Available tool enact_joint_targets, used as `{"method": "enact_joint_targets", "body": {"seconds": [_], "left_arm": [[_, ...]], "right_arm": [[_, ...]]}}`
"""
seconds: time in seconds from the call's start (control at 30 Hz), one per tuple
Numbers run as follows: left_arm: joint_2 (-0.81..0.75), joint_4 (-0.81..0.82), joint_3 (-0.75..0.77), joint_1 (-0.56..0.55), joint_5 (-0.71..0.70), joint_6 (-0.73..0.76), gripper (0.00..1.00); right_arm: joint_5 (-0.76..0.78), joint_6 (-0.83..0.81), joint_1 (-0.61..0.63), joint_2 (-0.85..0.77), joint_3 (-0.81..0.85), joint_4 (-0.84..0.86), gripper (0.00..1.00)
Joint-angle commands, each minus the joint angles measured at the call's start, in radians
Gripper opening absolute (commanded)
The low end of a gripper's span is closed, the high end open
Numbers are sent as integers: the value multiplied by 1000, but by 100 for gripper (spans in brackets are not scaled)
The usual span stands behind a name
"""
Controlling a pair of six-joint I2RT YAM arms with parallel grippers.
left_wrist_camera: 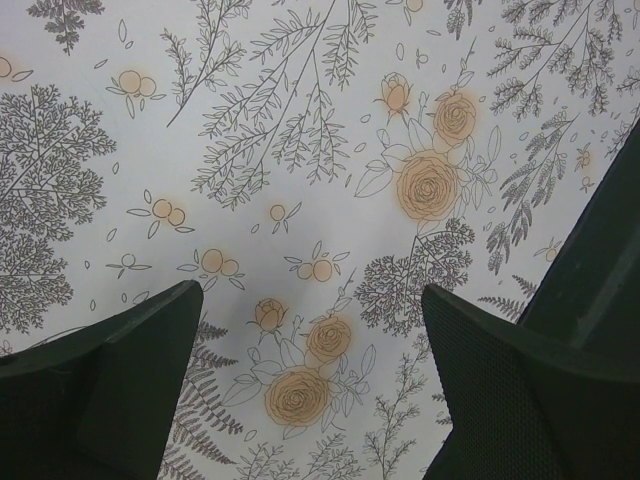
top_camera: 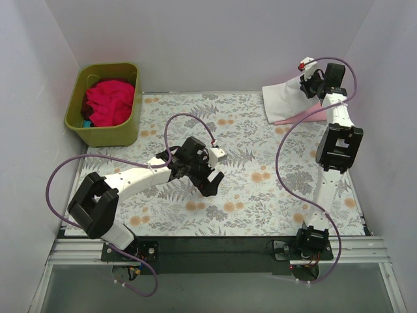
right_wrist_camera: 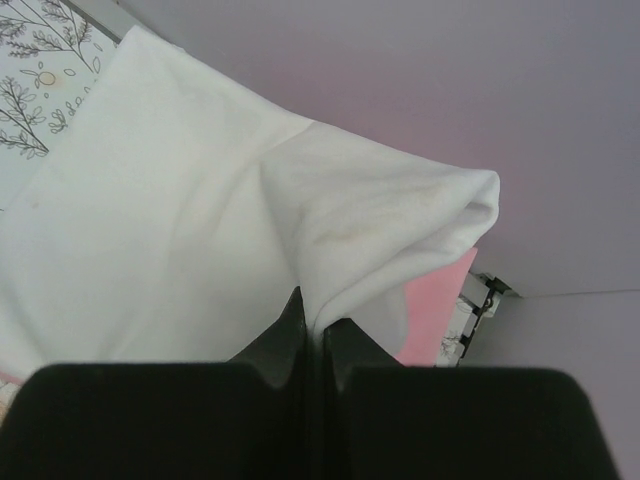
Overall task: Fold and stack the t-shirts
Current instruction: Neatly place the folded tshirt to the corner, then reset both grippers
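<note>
white shirt (top_camera: 281,101): lies at the far right corner of the sheet, close to the far wall. its right edge is drawn up into a peak at the right gripper. the right wrist view shows the white shirt (right_wrist_camera: 200,220) with a fold running down between the fingers.
pink shirt (top_camera: 301,117): under the white shirt and touching it. only a strip shows along the near right side. in the right wrist view the pink shirt (right_wrist_camera: 437,305) appears as a patch just right of the pinched fold.
red shirts (top_camera: 109,101): crumpled in a heap inside the tub, far left. their number cannot be told.
right gripper (top_camera: 305,86): at the far right, above the two shirts. the wrist view shows the right gripper (right_wrist_camera: 312,312) with fingers pressed together on a pinch of white cloth.
left gripper (top_camera: 218,167): over the middle of the sheet, well apart from every shirt. in its own view the left gripper (left_wrist_camera: 310,290) has its jaws spread wide with nothing held, only printed cloth below.
sheet (top_camera: 260,195): grey-and-orange floral cloth, flat across the table. flowers and ferns of the sheet (left_wrist_camera: 300,150) fill the left wrist view.
tub (top_camera: 107,135): olive-green, at the far left corner of the sheet.
wall (top_camera: 208,39): pale, behind the sheet.
</note>
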Motion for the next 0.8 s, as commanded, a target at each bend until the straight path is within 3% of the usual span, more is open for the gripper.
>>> {"method": "enact_joint_targets", "body": {"seconds": [0.0,0.03,0.07,0.1,0.2,0.37,0.5,0.6,0.67,0.77], "left_arm": [[-3,-14,31,7,34,13,92],[-3,-16,31,7,38,14,92],[-4,-19,33,7,39,13,92],[-4,-27,34,7,39,13,92],[-9,-51,51,10,39,16,92],[-21,-70,95,44,68,4,92],[-29,-83,131,106,112,-38,92],[-46,-88,154,145,138,-67,92],[-56,-90,168,162,146,-88,92],[-41,-108,214,206,155,-141,92]], "right_arm": [[-14,-81,-11,10,-29,94,1],[-7,-82,-11,13,-35,103,1],[4,-81,-9,14,-43,127,9],[48,-73,-9,20,-49,144,34],[141,9,-9,25,-23,181,67],[152,60,-12,-35,4,210,80],[145,115,-11,-127,-12,209,84],[127,187,-12,-228,-84,195,88],[95,252,-12,-313,-149,181,98],[51,350,-11,-428,-222,146,98]]}}
